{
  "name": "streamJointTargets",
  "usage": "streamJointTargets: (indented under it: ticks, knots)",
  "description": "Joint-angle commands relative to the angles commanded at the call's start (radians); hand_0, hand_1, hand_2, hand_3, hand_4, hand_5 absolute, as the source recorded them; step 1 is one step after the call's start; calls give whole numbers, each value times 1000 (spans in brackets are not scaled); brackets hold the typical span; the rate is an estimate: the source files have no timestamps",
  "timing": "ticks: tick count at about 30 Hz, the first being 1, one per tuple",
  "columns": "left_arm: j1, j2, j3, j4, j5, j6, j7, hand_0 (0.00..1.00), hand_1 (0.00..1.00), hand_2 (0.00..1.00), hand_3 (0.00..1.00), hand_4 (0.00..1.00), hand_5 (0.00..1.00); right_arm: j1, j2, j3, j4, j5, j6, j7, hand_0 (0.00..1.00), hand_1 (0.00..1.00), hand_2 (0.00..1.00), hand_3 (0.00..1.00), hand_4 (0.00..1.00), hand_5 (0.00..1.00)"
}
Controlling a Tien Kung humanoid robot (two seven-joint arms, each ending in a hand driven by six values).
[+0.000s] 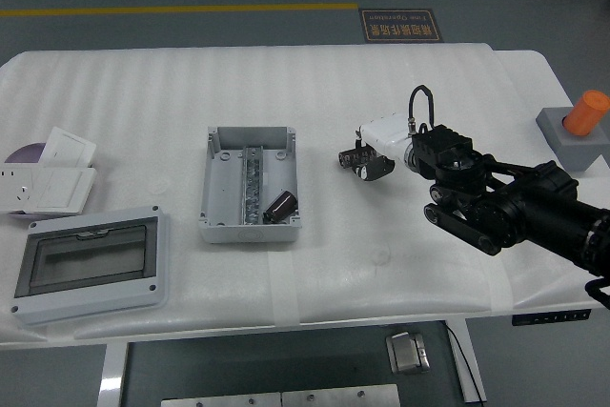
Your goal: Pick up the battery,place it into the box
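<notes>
The battery, a dark cylinder, lies inside the open grey box in its near right corner, beside the metal rail. My right hand, white with black fingers, hovers over the table to the right of the box, about a hand's width from its right wall. Its fingers are relaxed and hold nothing. The black right arm comes in from the right edge. The left arm is out of view.
A grey enclosure with a clear window lid lies at the near left. White socket panels and a purple disc sit at the far left. A grey block with an orange cylinder stands at the right edge.
</notes>
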Motion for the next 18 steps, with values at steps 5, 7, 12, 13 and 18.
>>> streamJointTargets:
  ticks: [5, 7, 12, 13, 18]
  knots:
    - [-1, -1, -5, 0, 2, 1, -1, 688, 699, 435, 511, 525, 423, -2, 1, -1, 1, 8, -2, 0, 679, 646, 612, 681, 379, 288]
    - [-2, 0, -7, 0, 4, 2, -2, 688, 698, 435, 512, 522, 430, -2, 2, -2, 2, 13, -5, 0, 671, 639, 609, 679, 343, 248]
    - [-3, -1, -14, -1, 7, 3, -4, 688, 698, 435, 512, 522, 430, -3, 1, -4, 3, 24, -12, 1, 671, 639, 609, 679, 343, 248]
    - [-3, -1, -14, -1, 8, 3, -4, 687, 698, 435, 512, 516, 439, -4, 1, -4, 3, 24, -12, 1, 669, 636, 607, 680, 350, 245]
    - [-2, -1, -16, -1, 8, 5, -5, 687, 698, 435, 512, 516, 439, -5, -3, -5, 7, 28, -17, 1, 669, 636, 607, 680, 350, 245]
